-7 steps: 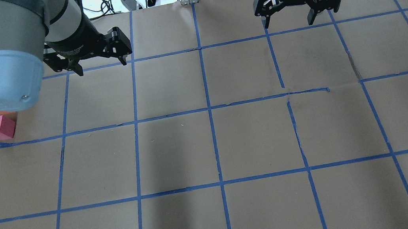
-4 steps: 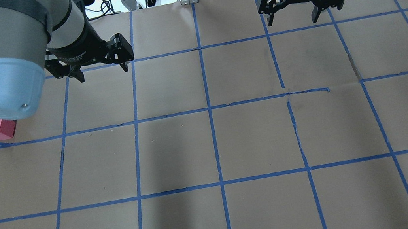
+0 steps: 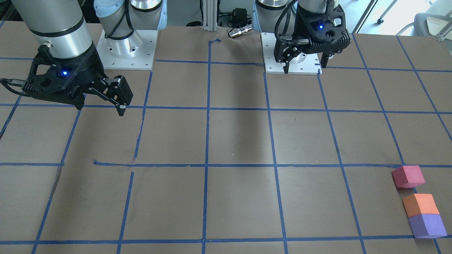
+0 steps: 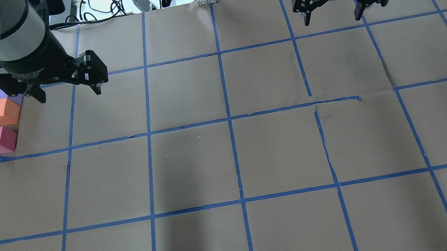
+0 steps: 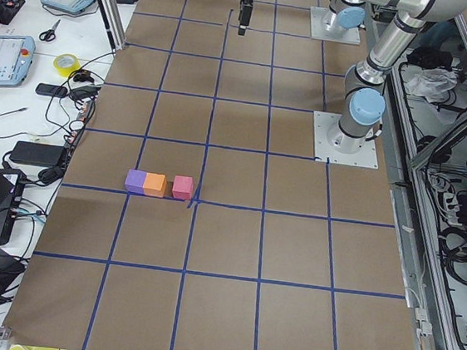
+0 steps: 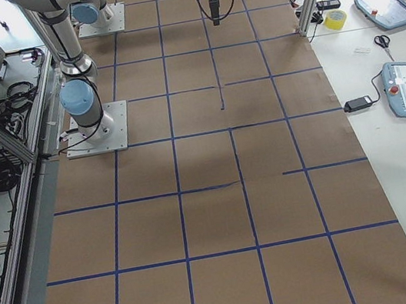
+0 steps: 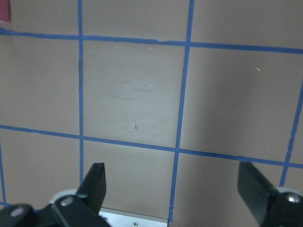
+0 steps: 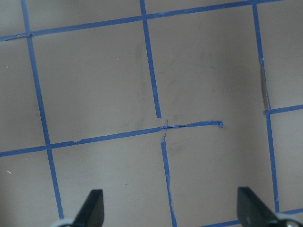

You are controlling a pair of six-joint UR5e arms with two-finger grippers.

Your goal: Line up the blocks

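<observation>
Left claw, wide open and empty like the right claw, half-hides purple block.

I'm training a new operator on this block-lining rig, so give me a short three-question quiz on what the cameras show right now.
1. True or false: the orange block touches the purple block.
2. Which block sits slightly apart from the other two? A) the orange block B) the pinkish-red block C) the purple block
3. Fill in: the left gripper and the right gripper are both ____, holding nothing.
Key: 1 true; 2 B; 3 open.
</observation>
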